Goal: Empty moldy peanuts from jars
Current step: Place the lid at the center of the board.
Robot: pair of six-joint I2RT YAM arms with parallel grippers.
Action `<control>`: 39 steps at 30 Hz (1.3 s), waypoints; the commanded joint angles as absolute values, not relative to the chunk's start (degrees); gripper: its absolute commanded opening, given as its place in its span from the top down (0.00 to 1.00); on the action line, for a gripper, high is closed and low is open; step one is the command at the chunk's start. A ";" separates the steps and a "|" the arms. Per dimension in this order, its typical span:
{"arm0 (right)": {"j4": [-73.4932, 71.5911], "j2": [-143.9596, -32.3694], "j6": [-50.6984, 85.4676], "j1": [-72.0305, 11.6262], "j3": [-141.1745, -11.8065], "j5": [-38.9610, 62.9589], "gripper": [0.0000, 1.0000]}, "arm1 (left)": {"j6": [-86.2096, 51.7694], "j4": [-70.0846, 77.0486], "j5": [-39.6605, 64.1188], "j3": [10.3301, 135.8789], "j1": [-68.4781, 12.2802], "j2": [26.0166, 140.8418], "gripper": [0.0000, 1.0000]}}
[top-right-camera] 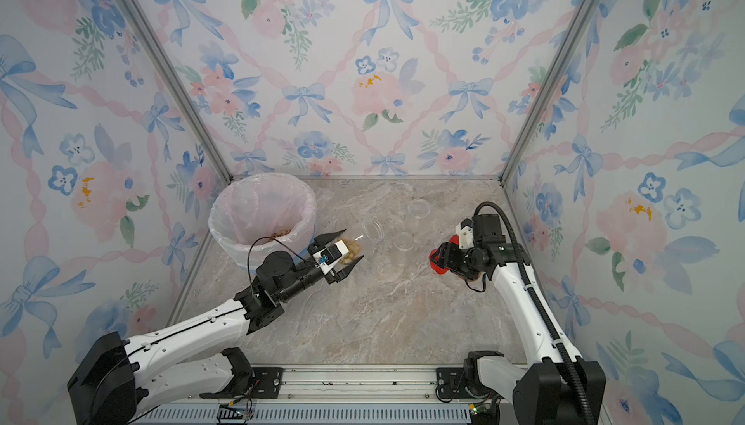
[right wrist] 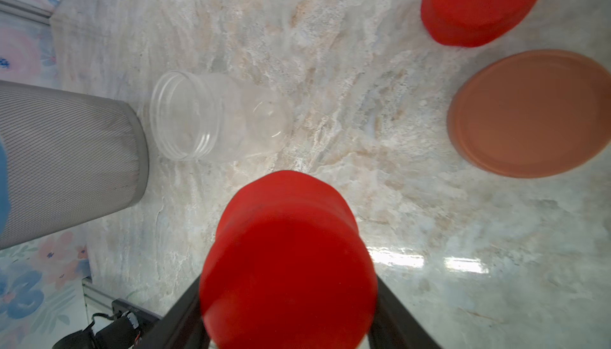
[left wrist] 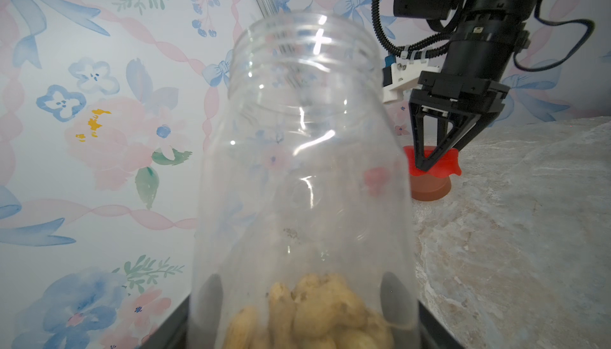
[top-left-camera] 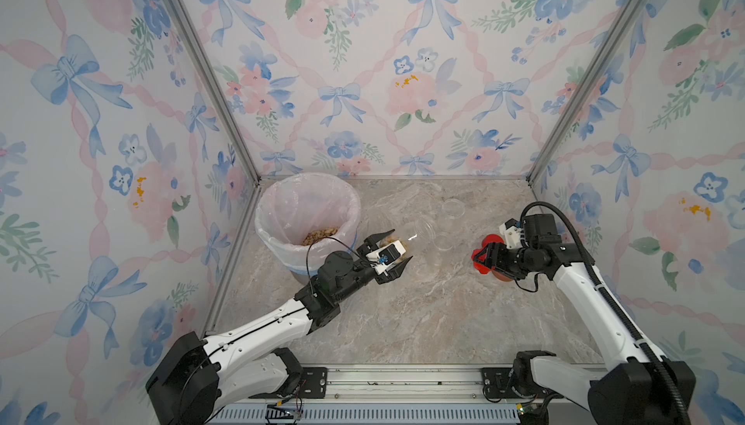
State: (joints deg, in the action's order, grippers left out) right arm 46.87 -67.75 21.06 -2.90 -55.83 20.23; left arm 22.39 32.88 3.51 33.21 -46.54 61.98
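Nearly complete: left gripper (top-left-camera: 403, 245) clamps the last peanut-filled jar (left wrist: 304, 152) beside the bin (top-left-camera: 262, 217); right gripper (top-left-camera: 479, 260) clamps a red lid (right wrist: 287, 258); two jars (top-left-camera: 443, 241) between them stand empty.

Clear jar (left wrist: 304, 132) in my left claw (top-left-camera: 402, 245) is looking like thin glossy transparent plastic, ridged at the threaded neck, catching highlights. Peanuts (left wrist: 314, 311) inside are looking matt, lumpy, rough-skinned. Red lid (right wrist: 287, 264) is reading as smooth plastic, slight sheen; brown lid (right wrist: 529, 112) is looking smooth, matt. Empty jar (right wrist: 211, 115) is showing the same clear glossy plastic. Tabletop (right wrist: 429, 205) is showing a polished marble-look finish, reflecting lights. Bin (right wrist: 66, 152) is showing fine grey mesh; its liner (top-left-camera: 306, 201) is looking like thin pinkish translucent film, crinkled. Fingers (left wrist: 417, 132) of my right claw (left wrist: 426, 166) are looking matt black plastic. Frame posts (top-left-camera: 204, 68) are looking like brushed metal.
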 commanded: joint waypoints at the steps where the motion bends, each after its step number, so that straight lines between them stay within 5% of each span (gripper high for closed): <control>1: 47.35 -70.38 23.34 -4.86 -54.76 14.43 0.47 | 21.32 33.86 3.45 34.63 -46.21 61.70 0.87; 21: 43.48 -89.92 29.52 -12.57 -57.48 -2.37 0.34 | 21.06 33.84 2.40 34.61 -46.25 61.48 0.87; 39: 45.03 -89.70 30.07 -14.09 -57.48 -4.00 0.13 | 19.81 31.35 2.35 36.61 -46.23 58.34 0.87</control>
State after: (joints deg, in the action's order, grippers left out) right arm 43.29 -92.20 29.78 -13.08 -56.34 -2.44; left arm 20.95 31.86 2.83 33.95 -46.54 59.77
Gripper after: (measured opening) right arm 0.860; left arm 0.739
